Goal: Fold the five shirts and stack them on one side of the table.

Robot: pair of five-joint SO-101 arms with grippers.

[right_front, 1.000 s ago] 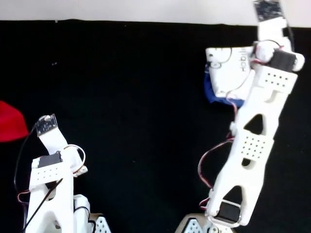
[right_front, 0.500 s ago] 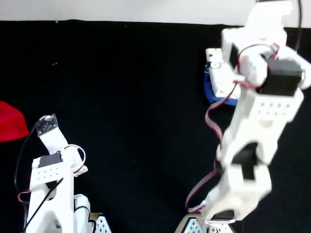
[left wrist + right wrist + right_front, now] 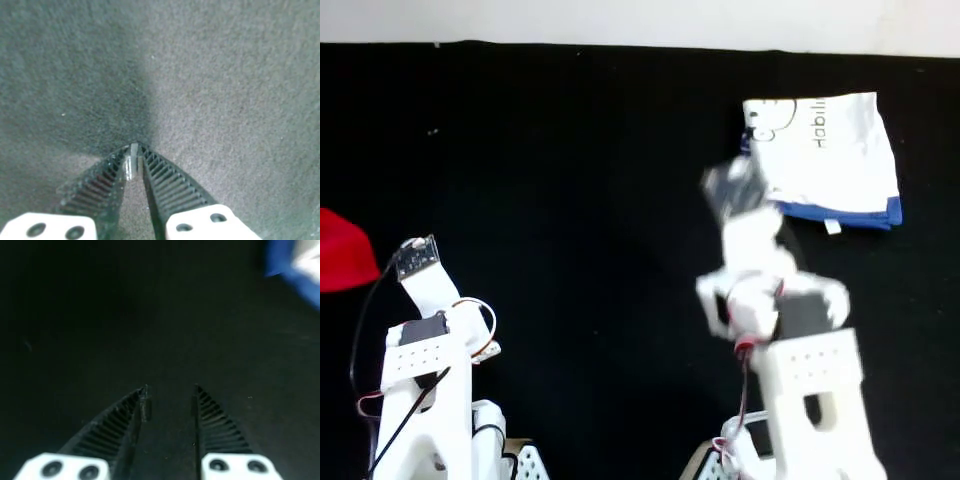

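The right arm has pulled back from the folded white shirt (image 3: 825, 150), which now lies uncovered on the black tabletop (image 3: 570, 150). The right claw (image 3: 170, 390) hangs near the shirt, jaws apart and empty. The left claw (image 3: 134, 148) is closed on nothing.

Red cloth (image 3: 342, 252) cut off by the high view's left edge, white right arm (image 3: 752, 262) blurred there (its tip shapeless), blue-and-white folded shirt (image 3: 282, 260) blurred, cropped at right wrist view's corner.
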